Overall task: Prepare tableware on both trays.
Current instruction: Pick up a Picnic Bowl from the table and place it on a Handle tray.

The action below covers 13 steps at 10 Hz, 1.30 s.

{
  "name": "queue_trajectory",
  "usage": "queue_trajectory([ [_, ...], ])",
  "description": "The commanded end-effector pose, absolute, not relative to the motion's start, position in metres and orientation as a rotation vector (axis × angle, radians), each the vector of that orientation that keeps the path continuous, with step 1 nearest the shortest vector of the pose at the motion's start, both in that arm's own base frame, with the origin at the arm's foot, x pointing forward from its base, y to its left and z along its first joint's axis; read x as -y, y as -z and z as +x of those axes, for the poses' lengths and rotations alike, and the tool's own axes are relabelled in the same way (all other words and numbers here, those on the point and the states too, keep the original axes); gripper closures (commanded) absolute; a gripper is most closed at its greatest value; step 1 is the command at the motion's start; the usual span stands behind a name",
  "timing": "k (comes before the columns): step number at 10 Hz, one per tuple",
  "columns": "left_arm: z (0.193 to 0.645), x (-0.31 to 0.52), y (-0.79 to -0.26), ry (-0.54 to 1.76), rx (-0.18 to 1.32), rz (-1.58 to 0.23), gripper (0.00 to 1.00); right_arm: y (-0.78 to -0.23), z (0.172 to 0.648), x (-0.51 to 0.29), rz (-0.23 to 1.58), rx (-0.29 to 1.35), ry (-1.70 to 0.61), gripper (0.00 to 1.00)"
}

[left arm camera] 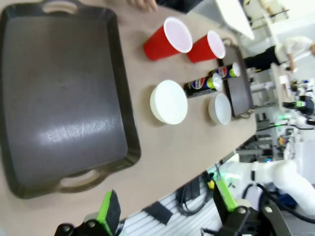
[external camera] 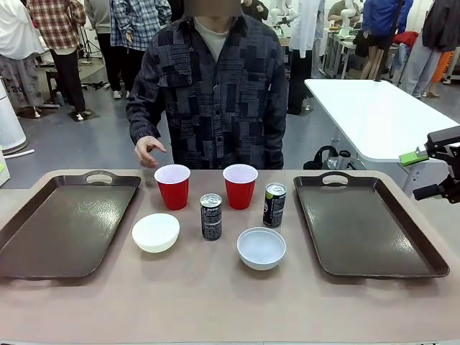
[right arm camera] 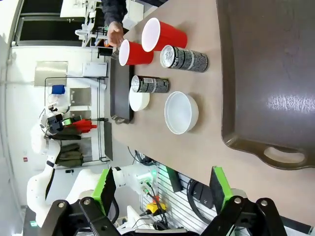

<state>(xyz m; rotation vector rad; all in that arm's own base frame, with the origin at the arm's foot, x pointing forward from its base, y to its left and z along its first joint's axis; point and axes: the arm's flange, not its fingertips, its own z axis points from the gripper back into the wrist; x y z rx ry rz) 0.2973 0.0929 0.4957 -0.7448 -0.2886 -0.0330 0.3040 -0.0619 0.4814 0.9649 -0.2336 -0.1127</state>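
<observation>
1. The robot's left hand (left arm camera: 166, 204) hangs released on the robot's side of the counter. Its green-padded fingers are spread wide with nothing between them, and it looks out over the left tray.
2. The right hand (right arm camera: 162, 184) is in the same state: released, fingers wide apart, empty, held off the counter's right end near the right tray.
3. Closest to each hand lies a large dark brown rectangular plastic serving tray with a raised rim and cut-out handles: the left tray (external camera: 65, 230) and the right tray (external camera: 366, 230). Both are bare.
4. All the tableware stands on the tan counter (external camera: 215, 309) between the trays.
   - At the back are two red plastic cups with white insides, the left cup (external camera: 173, 188) and the right cup (external camera: 240, 187).
   - A slim dark can (external camera: 211, 216) stands in front of the gap between them, and a green-topped can (external camera: 274, 205) stands just beside the right cup.
   - Nearest the robot sit two small round white bowls, the left bowl (external camera: 156, 232) and the right bowl (right arm camera: 181, 112).
5. At the far edge, the person's hand (external camera: 149, 149) hovers near the left cup.
6. To my eye, these are the risks from here:
   - The cups look light and top-heavy, so an off-centre pinch could tip one.
   - A reach for a cup could clip the can in front of it and topple it.
   - Both arms heading for the middle together could foul each other.
   - The left arm could crowd the person's hand.
   - A bowl gripped by its thin wall might slip out.
</observation>
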Motion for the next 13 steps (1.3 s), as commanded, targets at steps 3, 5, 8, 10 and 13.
queue_trajectory([
  [3, 0.299, -0.096, -0.492, 0.006, 0.312, -0.774, 0.00, -0.476, 0.308, 0.058, 0.990, 0.217, 0.104, 0.00],
  [5, 0.299, -0.096, -0.492, 0.006, 0.312, -0.774, 0.00, -0.496, 0.317, 0.050, 0.906, 0.214, 0.106, 0.00],
  [8, 0.299, -0.096, -0.492, 0.006, 0.312, -0.774, 0.00, -0.547, 0.348, 0.009, 0.658, 0.120, 0.112, 0.00],
  [10, 0.299, -0.096, -0.492, 0.006, 0.312, -0.774, 0.00, -0.577, 0.369, -0.043, 0.458, 0.043, 0.083, 0.00],
  [13, 0.299, -0.096, -0.492, 0.006, 0.312, -0.774, 0.00, -0.564, 0.396, -0.126, 0.224, -0.077, 0.031, 0.00],
])
